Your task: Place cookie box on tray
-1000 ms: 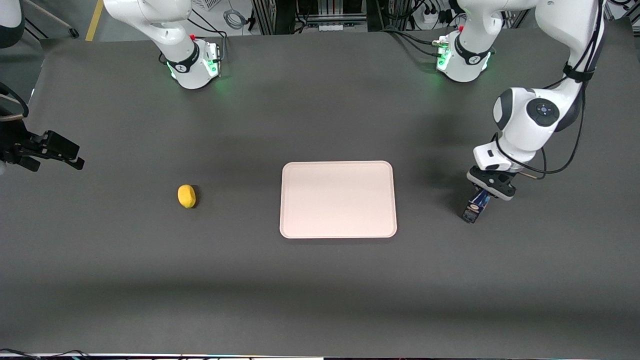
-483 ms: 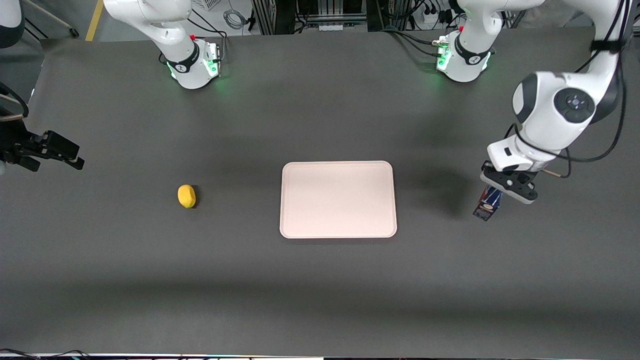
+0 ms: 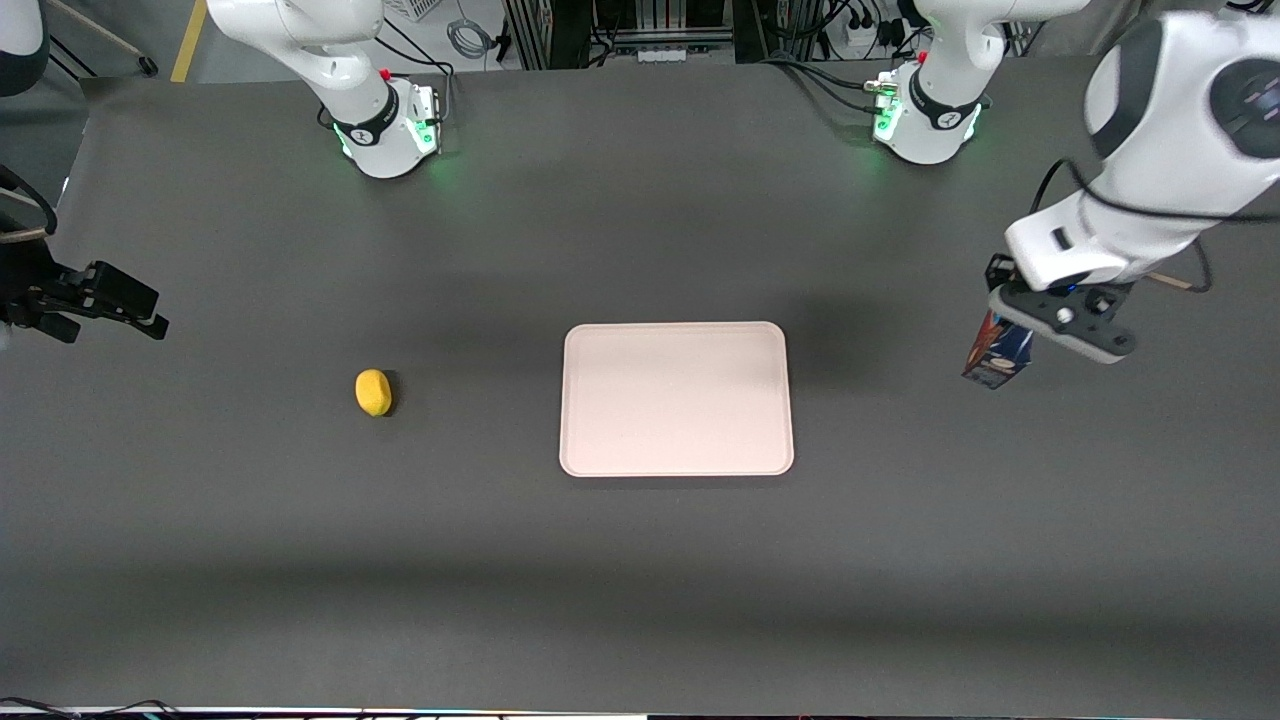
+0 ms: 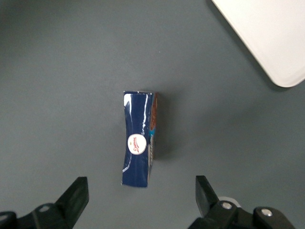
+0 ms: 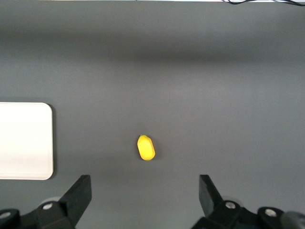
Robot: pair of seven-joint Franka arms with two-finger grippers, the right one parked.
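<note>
Rising in the front view, the tool [image 3: 1045, 322] has climbed, and the box [image 3: 995, 353] beneath it has shifted farther from the camera, well apart from the tray [image 3: 675, 400]. In the wrist view the fingers [image 4: 76, 193] are spread wide, but the box moves with the tool, so I judge the grip secured.

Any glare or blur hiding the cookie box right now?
Left wrist view: cookie box in focus, a pale sheen streak on its navy face, logo readable, soft shadow beside it. Front view: box partly covered by the gripper, toward the working arm's end of the table; the arm above looks motion-smeared; tray evenly lit, no glare.
</note>
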